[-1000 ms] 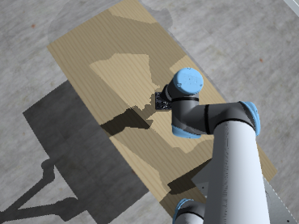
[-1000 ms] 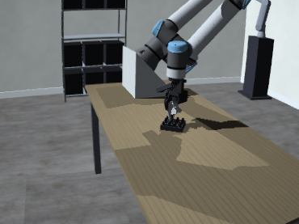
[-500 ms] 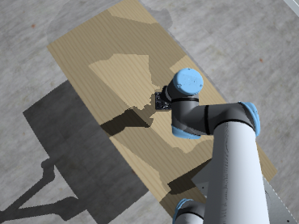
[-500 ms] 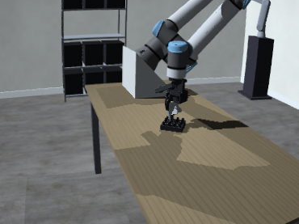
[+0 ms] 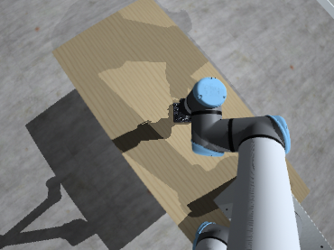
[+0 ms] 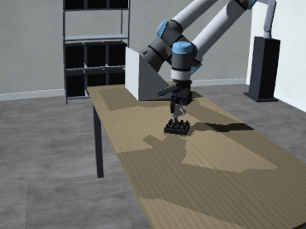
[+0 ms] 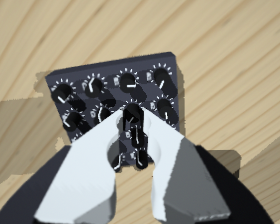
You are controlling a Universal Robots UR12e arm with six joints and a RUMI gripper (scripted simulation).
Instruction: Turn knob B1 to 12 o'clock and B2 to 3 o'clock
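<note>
The end effector hides the knob box's nearer rows.

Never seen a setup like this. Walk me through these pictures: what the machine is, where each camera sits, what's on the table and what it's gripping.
The machine is one robot arm with a two-fingered gripper at its end. The first picture looks down from above, the second from across the room, and the third from a camera on the wrist, looking past the white fingers.

A small black knob box lies on a wooden table. Its top carries rows of dials ringed with white tick marks, like small clock faces.

The gripper is over the box, pointing down. Its fingers are closed nearly all the way around one knob in the second row from the far edge in the wrist view. Which labelled knob that is I cannot tell.

In the background stand a shelf rack and a dark pedestal.
</note>
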